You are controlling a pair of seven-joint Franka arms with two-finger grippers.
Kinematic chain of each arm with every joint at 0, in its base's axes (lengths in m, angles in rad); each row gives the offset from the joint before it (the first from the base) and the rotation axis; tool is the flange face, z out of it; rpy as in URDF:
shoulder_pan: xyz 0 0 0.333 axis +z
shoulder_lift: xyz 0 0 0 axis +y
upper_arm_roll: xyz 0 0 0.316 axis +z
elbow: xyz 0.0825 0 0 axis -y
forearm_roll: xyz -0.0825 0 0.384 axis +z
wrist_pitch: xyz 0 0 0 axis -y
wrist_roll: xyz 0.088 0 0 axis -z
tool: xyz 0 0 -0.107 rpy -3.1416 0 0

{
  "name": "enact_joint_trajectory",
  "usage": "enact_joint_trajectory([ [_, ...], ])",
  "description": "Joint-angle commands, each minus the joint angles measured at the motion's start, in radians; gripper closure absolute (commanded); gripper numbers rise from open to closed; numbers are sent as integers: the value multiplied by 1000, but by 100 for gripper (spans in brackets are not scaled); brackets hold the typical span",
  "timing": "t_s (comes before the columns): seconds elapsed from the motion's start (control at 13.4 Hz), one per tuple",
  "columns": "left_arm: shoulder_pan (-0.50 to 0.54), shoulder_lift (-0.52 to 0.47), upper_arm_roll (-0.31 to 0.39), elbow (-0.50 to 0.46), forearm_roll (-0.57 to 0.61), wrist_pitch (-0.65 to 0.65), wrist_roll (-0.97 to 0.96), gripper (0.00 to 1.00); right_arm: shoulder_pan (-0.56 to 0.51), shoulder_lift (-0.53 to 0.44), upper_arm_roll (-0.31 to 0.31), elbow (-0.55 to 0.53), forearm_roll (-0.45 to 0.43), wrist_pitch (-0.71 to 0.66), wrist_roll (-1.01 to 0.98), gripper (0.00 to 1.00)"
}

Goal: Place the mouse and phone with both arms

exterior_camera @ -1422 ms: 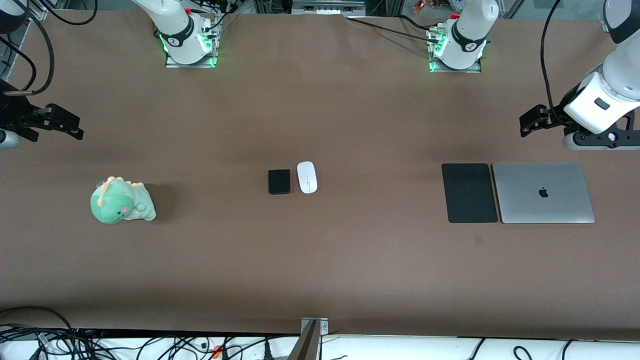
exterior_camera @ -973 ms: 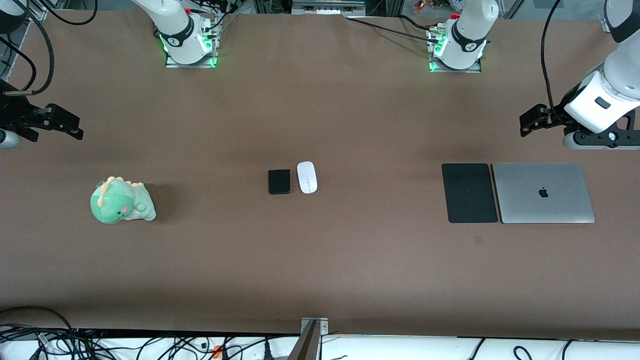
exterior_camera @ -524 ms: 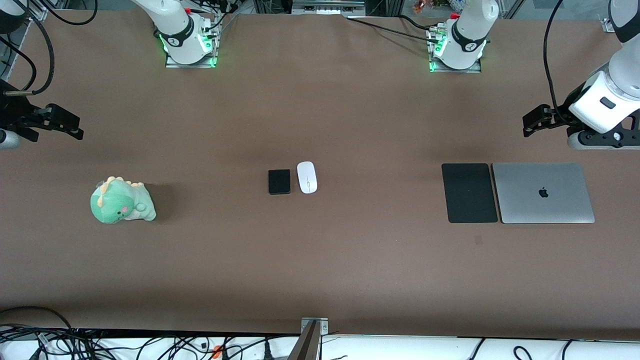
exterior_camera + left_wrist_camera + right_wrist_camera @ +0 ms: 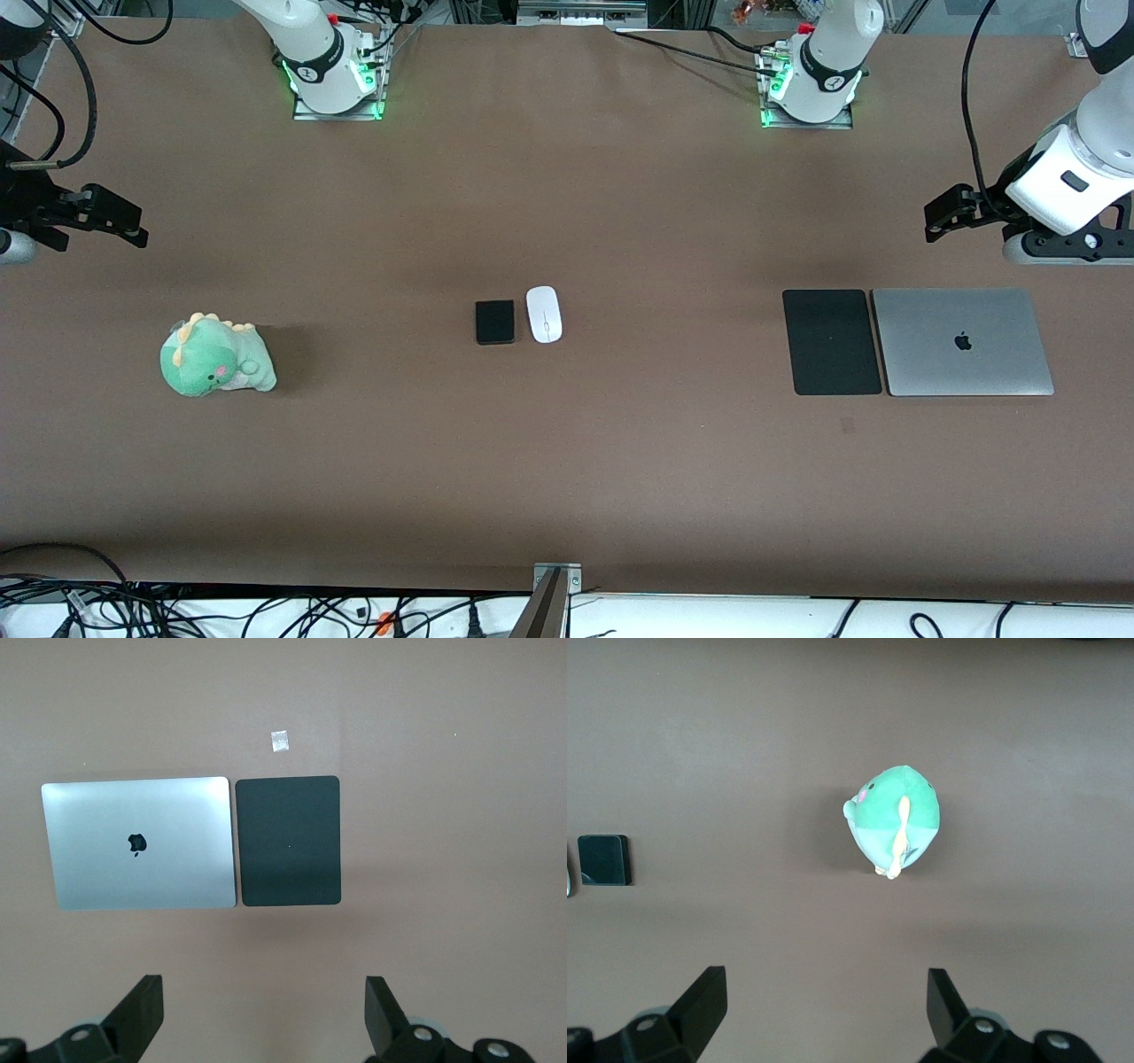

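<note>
The left pincer (image 4: 932,221) hangs spread and empty over the bench (image 4: 620,461) above the pad (image 4: 831,342) and laptop (image 4: 963,342), the right pincer (image 4: 133,232) likewise spread near the plush toy (image 4: 215,356), while the phone (image 4: 494,322) and mouse (image 4: 543,314) lie side by side mid-bench.

White arms (image 4: 1076,168); black joint bands, cables

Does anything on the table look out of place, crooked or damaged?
Nothing stands out. The phone and mouse lie side by side, intact; the mouse pad and laptop lie squarely aligned.
</note>
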Motion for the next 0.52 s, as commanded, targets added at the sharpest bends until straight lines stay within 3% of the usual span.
enact_joint_trajectory([
  [0.0, 12, -1, -9, 19, -18, -22, 24, 0, 4, 3, 1, 15, -11, -11, -7, 0],
  [0.45, 13, -1, -9, 19, -18, -22, 25, 0, 4, 3, 1, 15, -11, -9, -7, 0],
])
